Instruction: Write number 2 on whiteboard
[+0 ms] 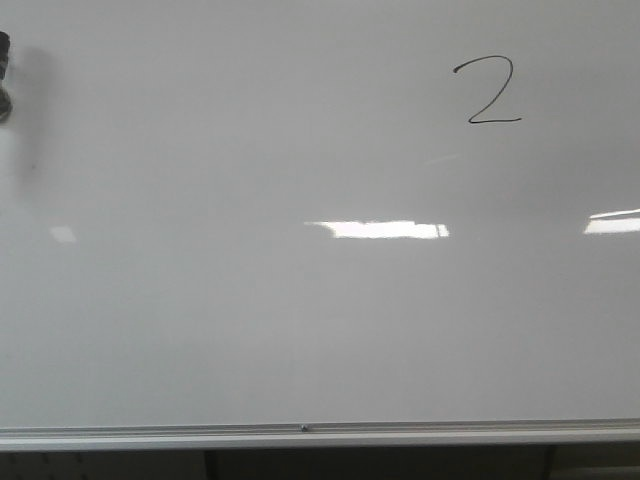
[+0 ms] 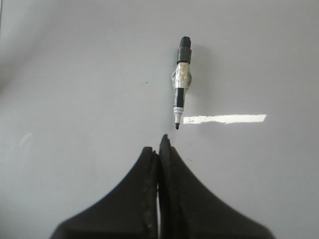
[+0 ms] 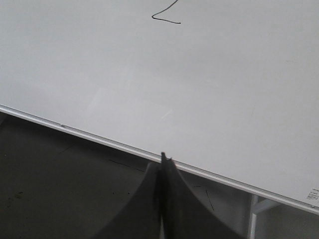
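Observation:
A black handwritten number 2 [image 1: 487, 92] stands at the upper right of the whiteboard [image 1: 250, 330]. Its base stroke [image 3: 166, 20] also shows in the right wrist view. A marker [image 2: 181, 84] with its cap off lies on the board, tip towards my left gripper [image 2: 160, 144]. That gripper is shut and empty, a short way from the marker tip. My right gripper [image 3: 163, 160] is shut and empty over the board's silver frame strip [image 3: 99, 137]. The marker's end [image 1: 4, 75] shows at the left edge of the front view.
The silver frame strip [image 1: 320, 432] runs along the board's lower edge. Bright light reflections [image 1: 380, 229] lie across the board. A dark surface [image 3: 60, 189] lies beyond the frame in the right wrist view.

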